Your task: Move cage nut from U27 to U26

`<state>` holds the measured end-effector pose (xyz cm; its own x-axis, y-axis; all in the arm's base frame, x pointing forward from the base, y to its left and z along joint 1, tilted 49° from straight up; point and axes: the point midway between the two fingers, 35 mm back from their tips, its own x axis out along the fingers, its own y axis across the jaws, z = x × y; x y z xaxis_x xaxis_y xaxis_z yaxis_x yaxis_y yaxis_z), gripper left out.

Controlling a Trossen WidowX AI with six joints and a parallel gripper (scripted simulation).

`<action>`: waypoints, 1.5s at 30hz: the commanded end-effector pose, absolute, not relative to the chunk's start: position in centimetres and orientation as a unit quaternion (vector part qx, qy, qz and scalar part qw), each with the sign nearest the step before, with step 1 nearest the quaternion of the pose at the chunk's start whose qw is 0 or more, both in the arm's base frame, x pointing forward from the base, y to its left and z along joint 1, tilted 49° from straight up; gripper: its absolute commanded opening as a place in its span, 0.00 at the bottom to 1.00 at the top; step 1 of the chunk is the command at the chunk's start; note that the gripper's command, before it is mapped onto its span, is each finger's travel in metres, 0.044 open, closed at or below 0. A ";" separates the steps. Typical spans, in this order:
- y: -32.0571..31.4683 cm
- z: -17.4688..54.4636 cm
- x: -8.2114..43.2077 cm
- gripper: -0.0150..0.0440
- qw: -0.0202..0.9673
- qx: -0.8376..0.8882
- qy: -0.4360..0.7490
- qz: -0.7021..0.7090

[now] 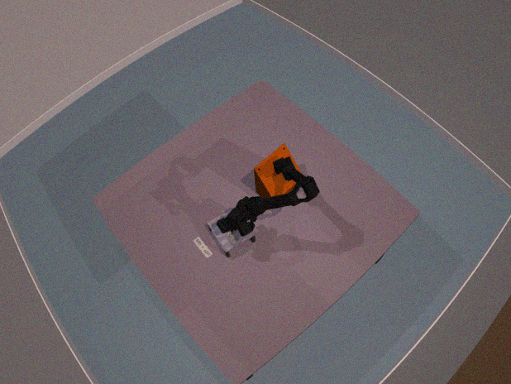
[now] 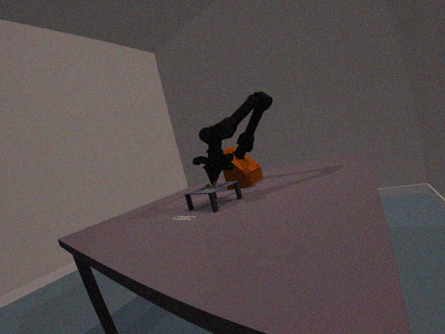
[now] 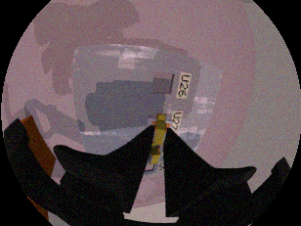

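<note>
A mauve table [image 1: 256, 302] [image 2: 288, 252] [image 3: 195, 23] spans the middle of the top view — a small printed card [image 1: 202, 247] [image 2: 184, 218] lies flat on it, toward seven o'clock — with blue floor [image 1: 54, 248] [image 2: 414, 223] beyond; brown surface [image 1: 488, 352] at four.

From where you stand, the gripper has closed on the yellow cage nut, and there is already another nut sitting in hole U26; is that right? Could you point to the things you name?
Not quite: hole U26 [image 3: 162, 84] is empty, as the wrist view shows.
</note>
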<state>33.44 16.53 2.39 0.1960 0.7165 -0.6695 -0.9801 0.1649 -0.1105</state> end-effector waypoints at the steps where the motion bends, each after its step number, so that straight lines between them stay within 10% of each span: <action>1: 16.5 2.5 33.5 0.30 0.722 -0.272 0.240 0.589; 45: 16.4 2.6 33.7 0.30 0.711 -0.268 0.246 0.602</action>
<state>33.65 16.37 2.55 0.1569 0.7219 -0.6739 -0.9871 0.1360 -0.0842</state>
